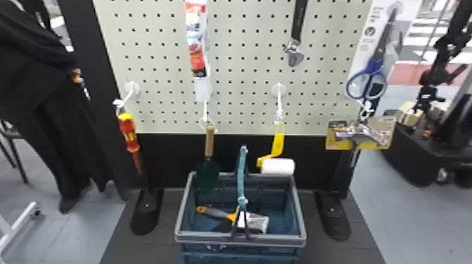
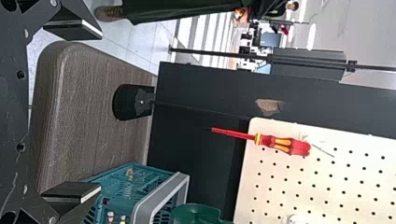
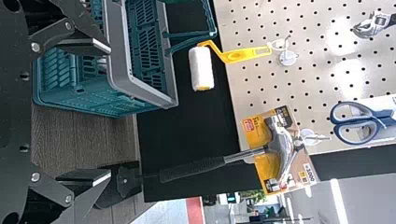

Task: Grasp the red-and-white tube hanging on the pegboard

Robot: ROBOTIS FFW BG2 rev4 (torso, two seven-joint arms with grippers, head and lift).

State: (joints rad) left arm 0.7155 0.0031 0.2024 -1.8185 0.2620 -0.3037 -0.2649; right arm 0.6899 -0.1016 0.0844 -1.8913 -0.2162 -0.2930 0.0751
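Your red-and-white tube hangs high on the pegboard, left of the board's middle. Its top is cut by the head view's upper edge and its white cap points down. The cap ends just above a white hook that carries the green trowel. Plain perforated board flanks the tube on both sides. The wrench hangs well apart on its right, and the red-and-yellow screwdriver sits lower, at the board's left edge. Below, the teal basket stands against the black base, with the paint roller just above its rear rim. Your left gripper has its fingers spread wide, facing the screwdriver corner. Your right gripper is likewise spread, facing the basket, roller and hammer.
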